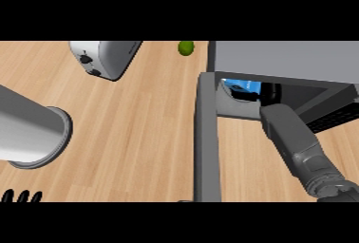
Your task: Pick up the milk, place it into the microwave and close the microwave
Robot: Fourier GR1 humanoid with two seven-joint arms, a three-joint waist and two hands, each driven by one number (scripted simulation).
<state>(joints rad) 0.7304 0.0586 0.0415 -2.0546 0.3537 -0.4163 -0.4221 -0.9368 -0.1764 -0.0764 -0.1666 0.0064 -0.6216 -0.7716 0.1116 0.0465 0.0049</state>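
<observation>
- One hand works: the right hand (247, 96) is inside the microwave (280, 59), fingers curled on the milk (238, 86) at the cavity's left.
- Best set the milk flat, let go, and draw the arm straight out.
- Only that forearm blocks the open door (207, 142).
- Left hand (21, 195) rests open at the surface's (140, 133) near-left corner.
- Toaster (105, 57), green fruit (186, 48) and metal pot (32, 130) stand clear.

Light wooden counter (140, 142), silver toaster (105, 57)

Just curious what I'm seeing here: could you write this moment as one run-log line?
stage: placing milk | right hand: inside microwave, holding milk | door: open | left hand: resting, lower left edge
</observation>
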